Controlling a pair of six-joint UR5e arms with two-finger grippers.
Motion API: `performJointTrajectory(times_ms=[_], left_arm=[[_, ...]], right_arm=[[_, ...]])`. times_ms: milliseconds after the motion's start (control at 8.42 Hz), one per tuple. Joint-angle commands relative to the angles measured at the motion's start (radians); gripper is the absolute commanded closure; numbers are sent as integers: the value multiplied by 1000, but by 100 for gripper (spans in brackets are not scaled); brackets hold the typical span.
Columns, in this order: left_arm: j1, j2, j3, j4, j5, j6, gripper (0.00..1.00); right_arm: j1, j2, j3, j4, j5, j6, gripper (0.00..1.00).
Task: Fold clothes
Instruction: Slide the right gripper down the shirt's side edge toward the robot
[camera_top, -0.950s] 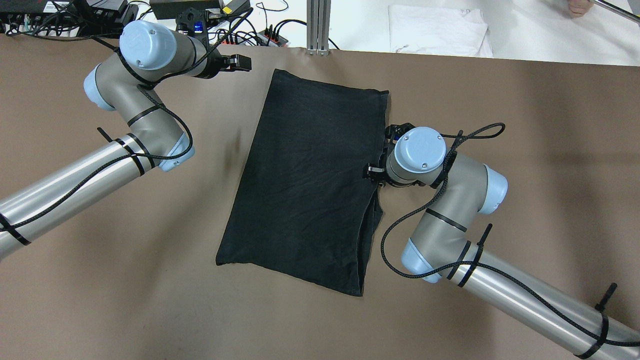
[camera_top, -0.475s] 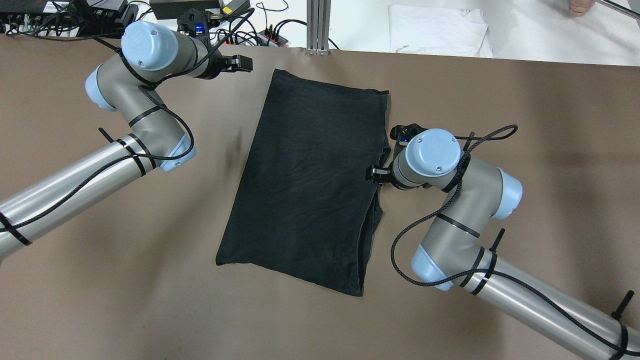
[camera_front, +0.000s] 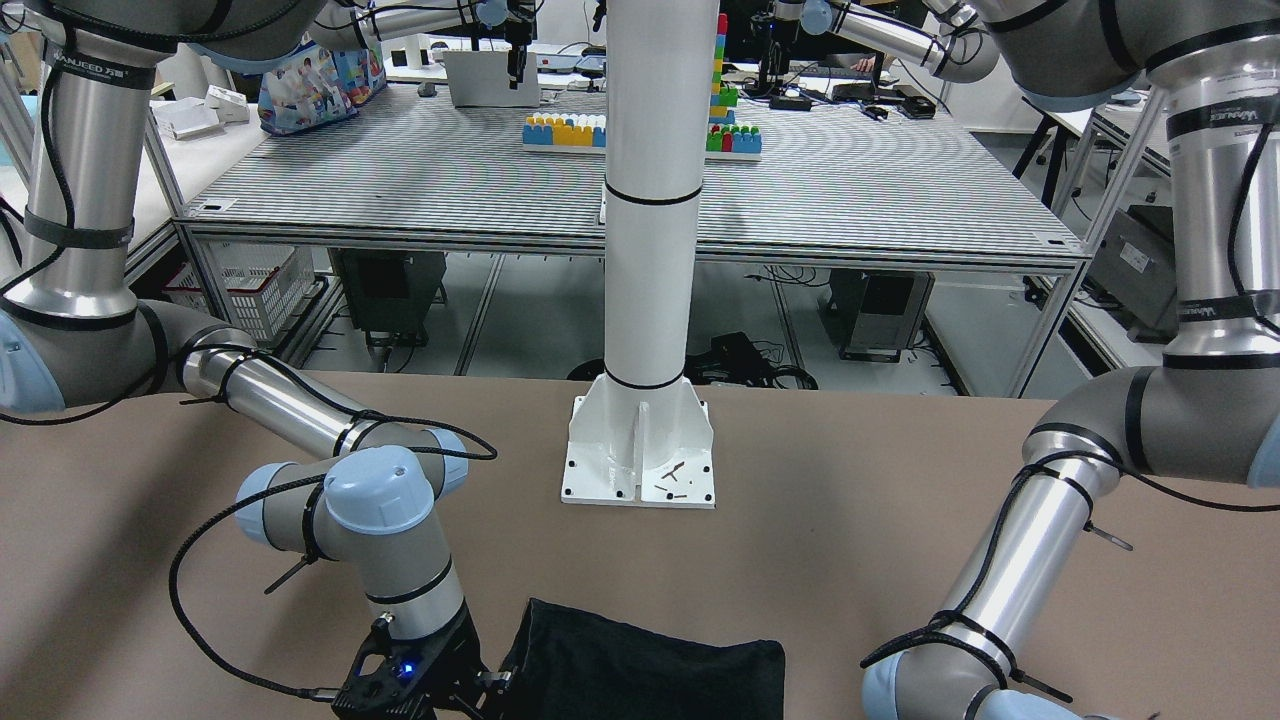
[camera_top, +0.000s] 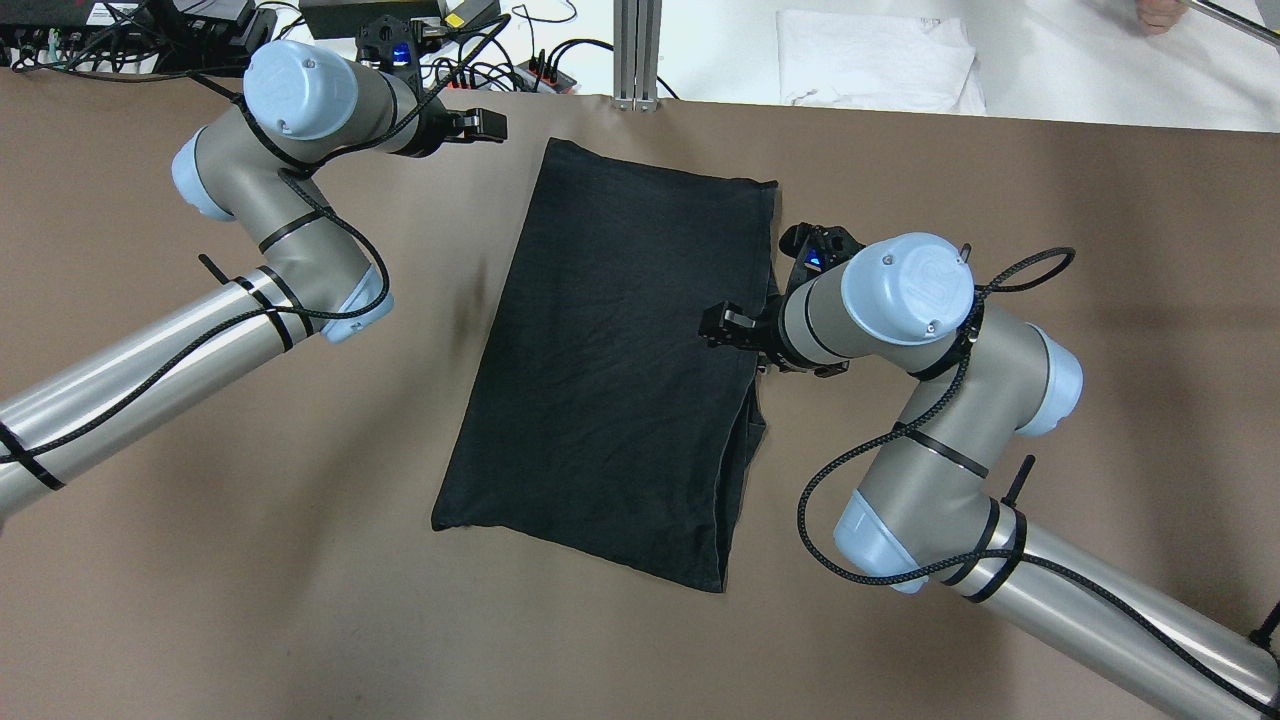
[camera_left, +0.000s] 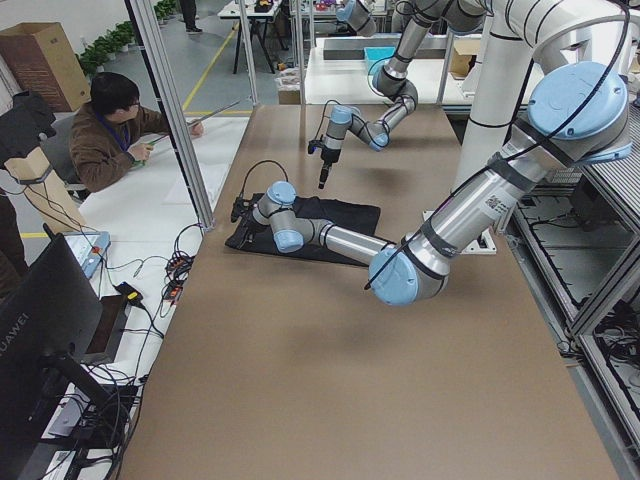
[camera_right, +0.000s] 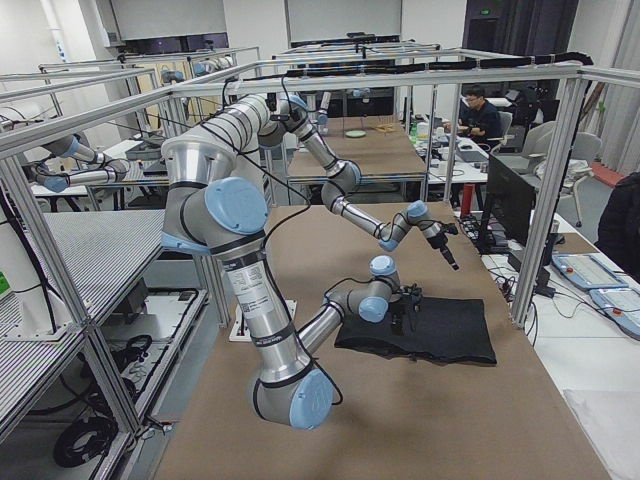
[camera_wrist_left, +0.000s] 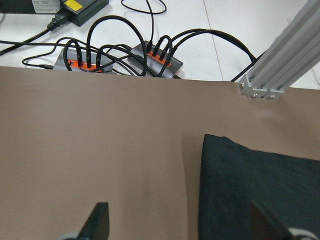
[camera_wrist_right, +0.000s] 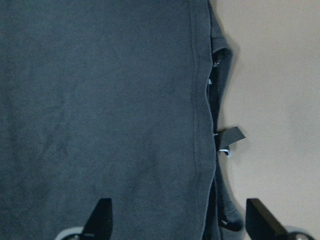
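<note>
Brown tabletop (camera_top: 200, 600) with a folded, plain black thin-fabric garment (camera_top: 610, 370) lying flat at its middle.
The right two-finger gripper (camera_wrist_right: 180, 220) hangs over the garment's right hemmed edge, fingers spread wide and empty; the left two-finger gripper (camera_wrist_left: 182, 227) hangs beside its far left corner, likewise wide and empty.

Overhead camera faces down on the bench (camera_top: 250, 620), front camera across it. Both close wrist cameras share the garment (camera_wrist_left: 260, 190) under the right claw (camera_wrist_right: 180, 220)
</note>
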Motion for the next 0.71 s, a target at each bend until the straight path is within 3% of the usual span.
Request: performJointTrajectory(times_ms=[0,594], left_arm=[[-1,-3,-1,0,0,-1,0],[-2,-5,1,2,0,0,0]], right_arm=[[-66,-2,-108,249,-44,154,6],[-114,0,-143,293,-54,219,6]])
